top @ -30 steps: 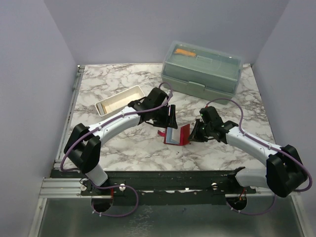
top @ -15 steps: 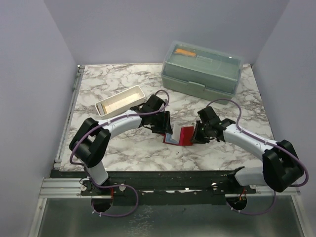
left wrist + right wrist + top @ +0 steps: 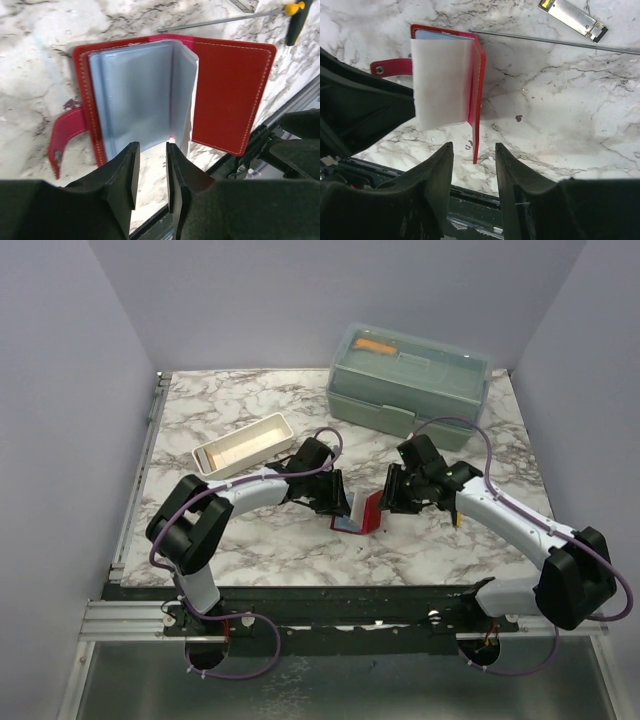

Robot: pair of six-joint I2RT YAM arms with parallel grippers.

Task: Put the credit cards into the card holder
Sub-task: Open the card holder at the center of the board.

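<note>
- Starting left, a long white rectangular tray (image 3: 242, 443) sits on the marble table (image 3: 270, 540).
- The left gripper (image 3: 151, 147) hovers low, its black jaws a narrow slit apart with the grey-blue sleeves at their tips; it grips nothing.
- At the centre lies the small dark-red folding card holder (image 3: 230, 95), open like a book, grey-blue plastic sleeves standing up from its spine, snap tab (image 3: 62, 140) at its left.
- It looks light and floppy: thin sleeves should bend, the smooth cover may slide, so pinning a stitched cover edge seems best.
- The right gripper (image 3: 474, 150), jaws parted and empty, sits just beside the red cover's edge.
- At the far right back stands a large pale-green lidded plastic box (image 3: 410, 378).
</note>
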